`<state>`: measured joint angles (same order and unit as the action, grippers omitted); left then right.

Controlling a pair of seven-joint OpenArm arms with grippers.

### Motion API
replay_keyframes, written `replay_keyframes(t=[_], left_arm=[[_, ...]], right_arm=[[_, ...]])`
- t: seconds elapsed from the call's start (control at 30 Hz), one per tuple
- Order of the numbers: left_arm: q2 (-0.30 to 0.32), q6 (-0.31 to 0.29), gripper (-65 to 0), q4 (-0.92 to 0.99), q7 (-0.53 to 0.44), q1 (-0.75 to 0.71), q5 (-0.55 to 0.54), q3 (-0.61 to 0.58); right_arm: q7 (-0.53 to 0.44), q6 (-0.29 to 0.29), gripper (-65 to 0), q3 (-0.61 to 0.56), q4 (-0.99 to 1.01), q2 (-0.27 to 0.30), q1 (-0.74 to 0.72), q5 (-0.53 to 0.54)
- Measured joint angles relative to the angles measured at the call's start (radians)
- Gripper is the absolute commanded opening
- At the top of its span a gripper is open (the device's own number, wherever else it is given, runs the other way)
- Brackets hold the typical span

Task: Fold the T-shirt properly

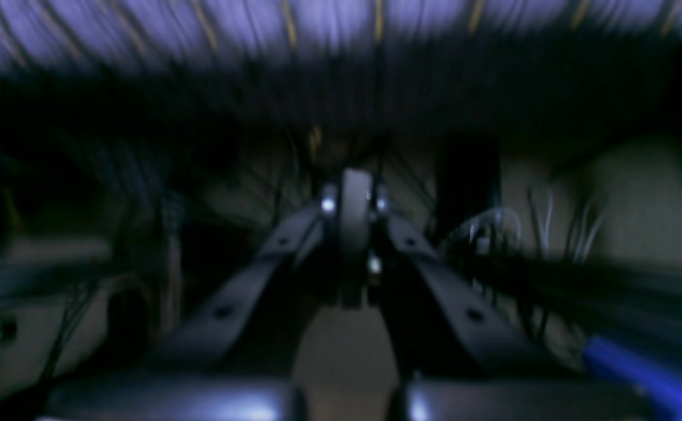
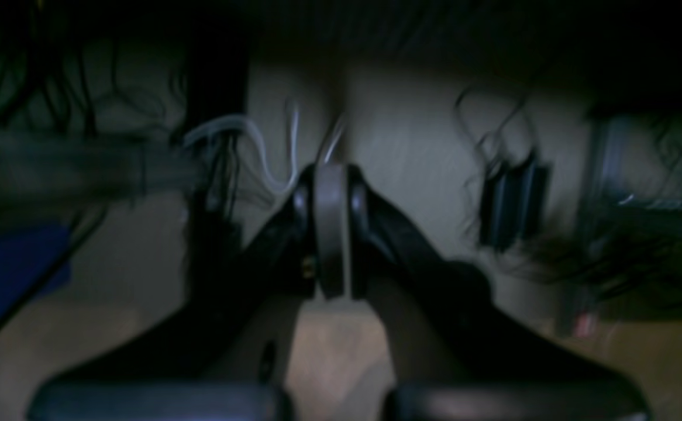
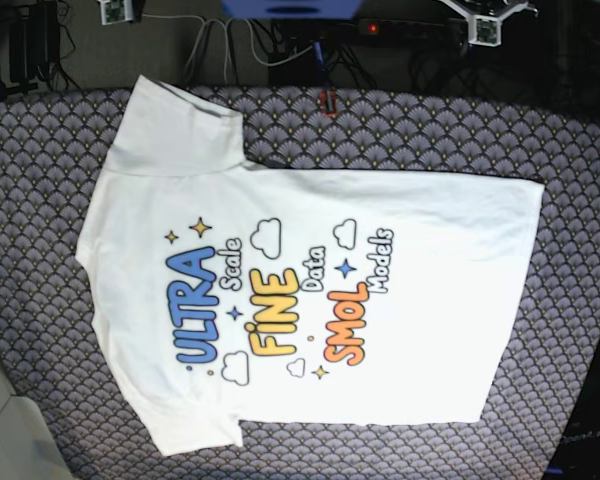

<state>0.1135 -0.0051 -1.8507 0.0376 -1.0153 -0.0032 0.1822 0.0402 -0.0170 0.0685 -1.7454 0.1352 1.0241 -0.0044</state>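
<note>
The T-shirt (image 3: 310, 300) lies flat and spread out, print side up, in the base view. Its neck end is at the left and its hem at the right. One sleeve (image 3: 175, 125) points to the far edge, the other (image 3: 190, 425) to the near edge. Only the tips of both arms show at the top edge of the base view. My left gripper (image 1: 350, 225) is shut and holds nothing; its view is blurred and shows no shirt. My right gripper (image 2: 330, 234) is shut and holds nothing, away from the shirt, over a dim floor and wall.
A purple-grey scallop-patterned cover (image 3: 570, 140) lies under the shirt. Cables and a power strip (image 3: 280, 40) run beyond the far edge. A pale object (image 3: 0, 420) sits at the near left. Loose cables (image 2: 241, 146) and a blue item (image 1: 645, 374) show in the wrist views.
</note>
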Motion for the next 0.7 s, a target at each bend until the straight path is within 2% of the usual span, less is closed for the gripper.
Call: replay_keyframes(t=[0.1, 0.2, 0.3, 0.4, 0.47, 0.57, 0.63, 0.7], left_arm=[[0.0, -0.005, -64.6, -0.123, -0.016, -0.029, -0.001, 0.0], [-0.002, -0.002, -64.5, -0.146, -0.011, -0.021, 0.0, 0.0], [-0.003, 0.001, -60.9, -0.14, 0.011, 0.036, 0.0, 0.0], [-0.003, 0.001, -48.2, -0.142, 0.091, 0.106, -0.002, 0.0], [-0.005, 0.0, -42.1, -0.14, 0.129, 0.133, 0.0, 0.0], [-0.006, -0.003, -41.4, -0.14, 0.113, 0.189, -0.001, 0.0], [-0.007, -0.002, -41.4, -0.141, 0.124, 0.205, 0.0, 0.0], [-0.006, 0.001, -41.4, -0.141, 0.125, 0.225, 0.0, 0.0]], right_arm=[[-0.009, 0.004, -65.0, 0.033, -0.17, 0.0, 0.053, -0.001], [-0.033, 0.003, -64.8, 0.06, -0.266, 0.0, 0.06, 0.0], [0.01, 0.002, -57.9, 0.072, -0.249, -0.001, -0.009, 0.0], [-0.006, 0.002, -48.5, 0.072, -0.246, -0.001, -0.081, 0.001], [0.009, 0.002, -43.5, 0.071, -0.243, -0.003, -0.101, 0.001], [0.021, 0.002, -39.0, 0.065, -0.239, -0.003, -0.155, 0.003], [0.072, 0.002, -37.3, 0.065, -0.236, -0.003, -0.192, 0.004], [0.117, -0.01, -36.4, 0.068, -0.229, -0.003, -0.238, 0.066]])
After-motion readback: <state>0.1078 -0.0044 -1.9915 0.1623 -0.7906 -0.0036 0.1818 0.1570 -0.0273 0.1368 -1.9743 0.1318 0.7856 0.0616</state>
